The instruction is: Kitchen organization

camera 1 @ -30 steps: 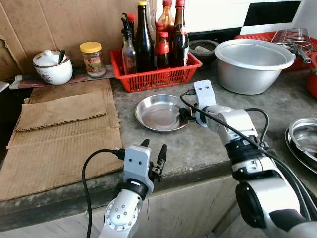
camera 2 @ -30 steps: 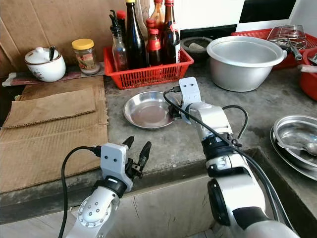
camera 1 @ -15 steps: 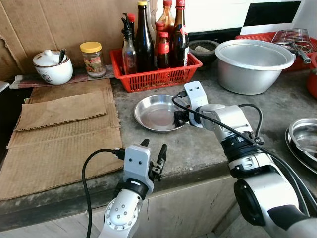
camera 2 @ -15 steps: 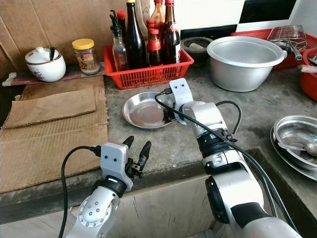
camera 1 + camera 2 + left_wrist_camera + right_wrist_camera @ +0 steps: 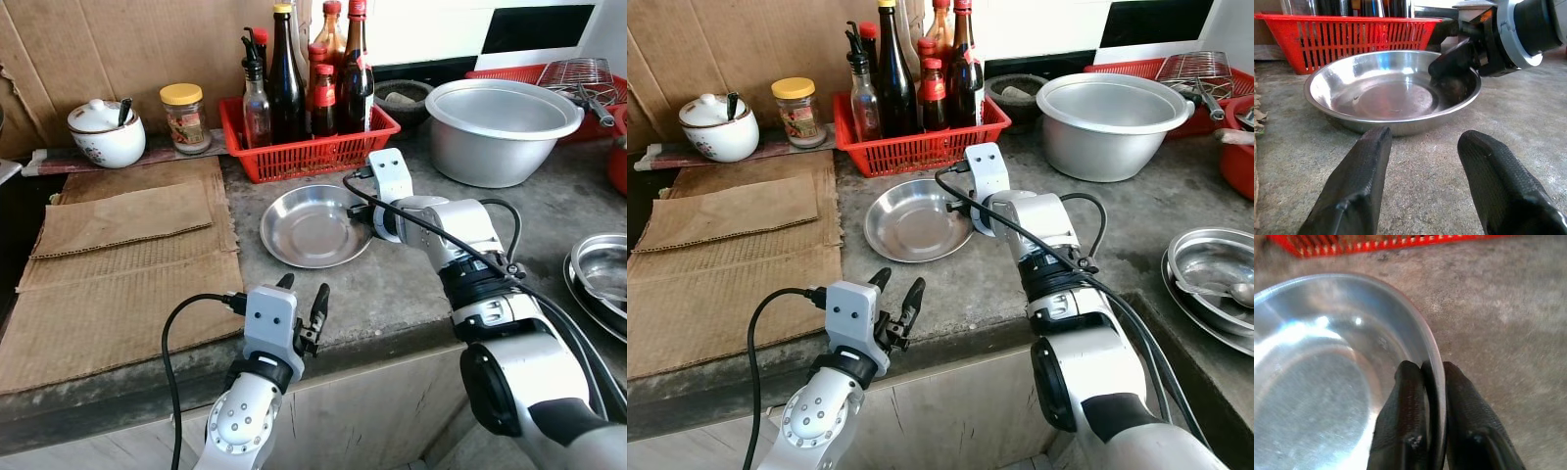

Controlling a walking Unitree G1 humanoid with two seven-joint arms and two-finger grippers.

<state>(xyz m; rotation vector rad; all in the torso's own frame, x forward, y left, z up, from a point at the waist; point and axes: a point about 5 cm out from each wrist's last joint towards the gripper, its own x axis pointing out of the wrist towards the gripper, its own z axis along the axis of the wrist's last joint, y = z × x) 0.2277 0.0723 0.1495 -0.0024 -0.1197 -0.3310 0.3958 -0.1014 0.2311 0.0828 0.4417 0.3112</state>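
Observation:
A shallow steel plate [image 5: 310,228] lies on the grey counter in front of the red basket. My right gripper [image 5: 363,217] is shut on the plate's right rim. In the right wrist view its fingers [image 5: 1409,401] pinch the thin edge of the plate [image 5: 1317,372], one inside and one outside. My left gripper [image 5: 302,292] hovers at the counter's front edge, open and holding nothing, a short way in front of the plate [image 5: 1381,95]. Its fingertips [image 5: 1369,156] point toward the plate and the right gripper.
A red basket [image 5: 312,152] of sauce bottles stands just behind the plate. A big aluminium bowl [image 5: 502,125] is at the back right, and steel dishes [image 5: 600,274] are at the far right. Cardboard sheets [image 5: 122,264], a jar [image 5: 184,117] and a white lidded pot [image 5: 106,132] are on the left.
My right gripper, still holding the rim, has shifted the plate slightly to the left and its wrist has swung a little. The left arm has not moved.

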